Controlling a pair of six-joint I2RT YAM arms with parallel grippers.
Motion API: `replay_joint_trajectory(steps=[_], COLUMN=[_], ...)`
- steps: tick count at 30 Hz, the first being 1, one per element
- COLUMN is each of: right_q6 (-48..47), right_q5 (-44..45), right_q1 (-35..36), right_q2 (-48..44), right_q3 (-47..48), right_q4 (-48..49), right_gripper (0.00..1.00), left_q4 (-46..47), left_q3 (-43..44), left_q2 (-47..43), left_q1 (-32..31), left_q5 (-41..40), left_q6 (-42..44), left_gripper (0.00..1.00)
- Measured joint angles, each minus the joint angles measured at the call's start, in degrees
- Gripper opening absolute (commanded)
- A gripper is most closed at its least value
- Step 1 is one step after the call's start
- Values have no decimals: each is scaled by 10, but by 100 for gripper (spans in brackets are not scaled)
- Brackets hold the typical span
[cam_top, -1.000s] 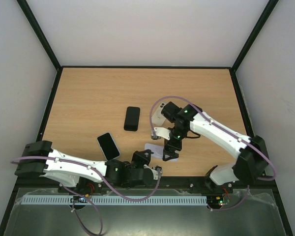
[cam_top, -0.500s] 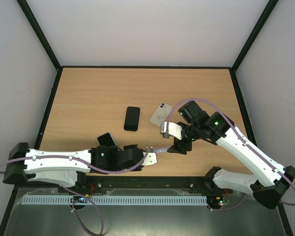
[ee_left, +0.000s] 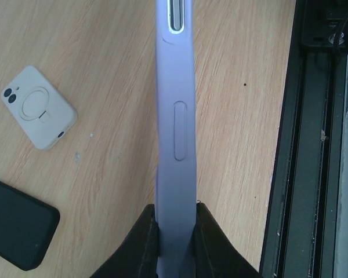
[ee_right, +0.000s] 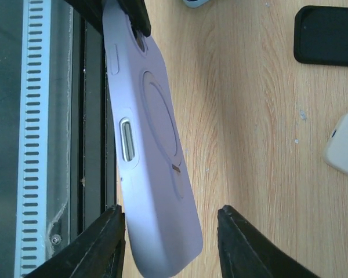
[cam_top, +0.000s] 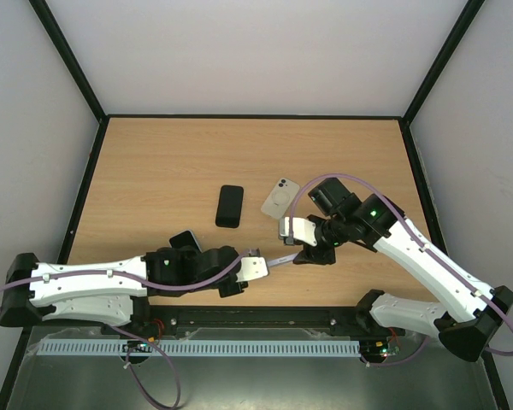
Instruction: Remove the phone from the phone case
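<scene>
Case [ee_left: 175, 116]: lilac, aloft on edge over table [cam_top: 154, 162] front, clamped by left gripper [ee_left: 175, 223]. Right gripper [ee_right: 171, 231]: part-open, straddling free end. Risk: lopsided pinch twists case loose; it drops.

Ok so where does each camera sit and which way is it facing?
Top external: fixed above and behind the arms, looking down on the table; both arms show.
Left wrist: on the left arm, looking along the lilac case edge-on; the left end effector clamps it at the bottom.
Right wrist: on the right arm, looking at the case's back; the right end effector straddles its end, open.
All three share the lilac case, white case and black phone.
</scene>
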Motion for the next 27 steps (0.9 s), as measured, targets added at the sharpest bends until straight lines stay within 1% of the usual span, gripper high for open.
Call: replay_joint_trajectory(steps=[10, 12, 13, 14, 15, 18, 20, 22, 23, 27], right_q6=[-27, -35, -39, -42, -43, -27, -15, -8, -5, 18], right_q5=[-2, -5, -7, -8, -9, -18, -26, -42, -51, -99], right_q1=[0, 0, 0, 0, 0, -2, -13, -39, -57, -140], right_q2=[0, 0, 1, 2, 4, 17, 28, 38, 41, 53], right_q3=[0, 0, 2, 6, 11, 33, 47, 61, 65, 66], right_q4=[-15, -17, -19, -22, -24, -30, -33, -34, -34, -25], right_gripper=[11, 6, 3, 2, 2, 2, 2, 2, 2, 2], left_q4=[-3, -6, -6, -7, -6, 22, 49, 83, 102, 197], left_q3=[0, 0, 0, 0, 0, -1, -2, -12, -21, -91], left_q2=[-16, -19, -21, -24, -28, -47, -69, -99, -119, -218], left_q1=[13, 17, 20, 23, 26, 42, 55, 64, 68, 82], left_q5=[24, 31, 35, 38, 41, 9, -21, -58, -77, -143], left_q6=[-11, -14, -16, -19, -21, -39, -60, -84, -100, -167], left_gripper=[3, 5, 13, 29, 40, 63, 72, 81, 83, 82])
